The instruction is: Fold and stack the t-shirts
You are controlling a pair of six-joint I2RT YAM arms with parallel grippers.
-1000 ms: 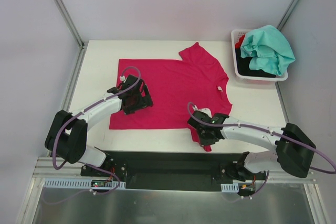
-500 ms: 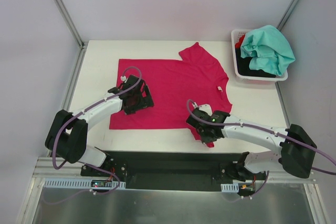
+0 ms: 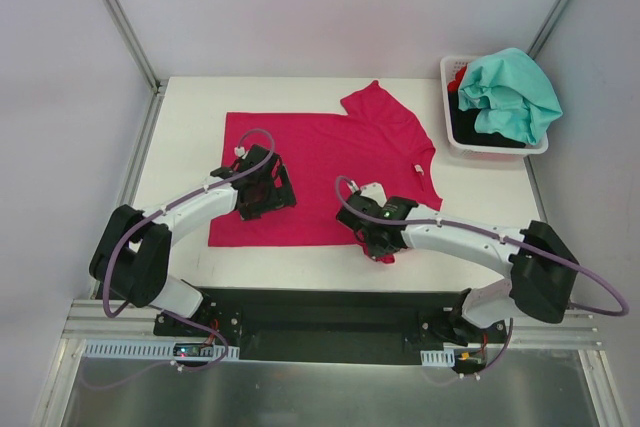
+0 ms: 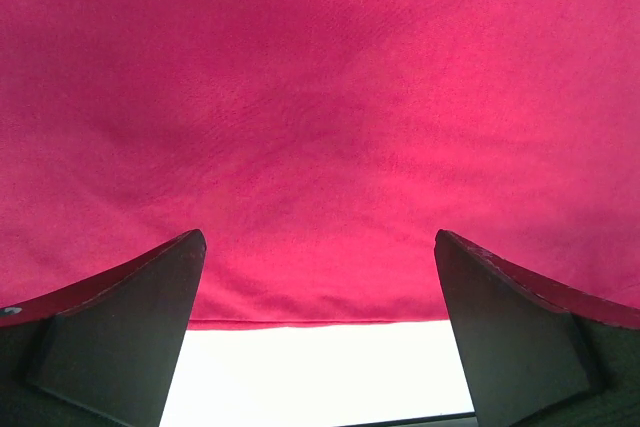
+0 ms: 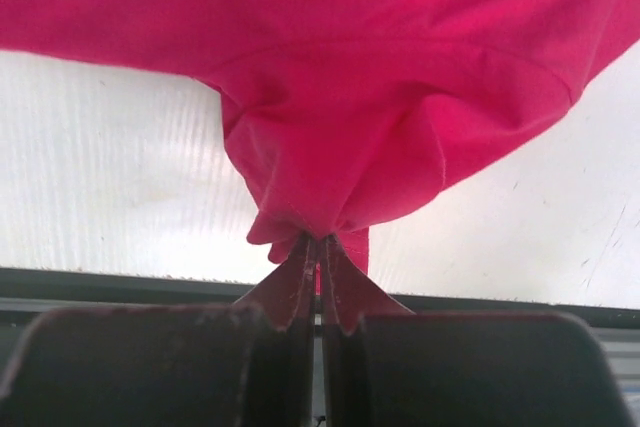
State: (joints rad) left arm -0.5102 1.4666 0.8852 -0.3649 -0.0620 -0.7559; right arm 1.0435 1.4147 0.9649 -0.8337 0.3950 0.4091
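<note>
No writing, brand, number or sign can be read in any view. The only possible carrier of text is a small white label (image 3: 418,169) on the magenta-pink t-shirt (image 3: 330,157), near its collar, seen from above. It is too small to tell whether it carries any print.

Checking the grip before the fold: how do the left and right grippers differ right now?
The left gripper is wide open; the right gripper is shut. The left gripper holds nothing, over flat cloth of the pink shirt; the right gripper pinches that shirt's bunched sleeve. Both are at the shirt's near edge.
</note>
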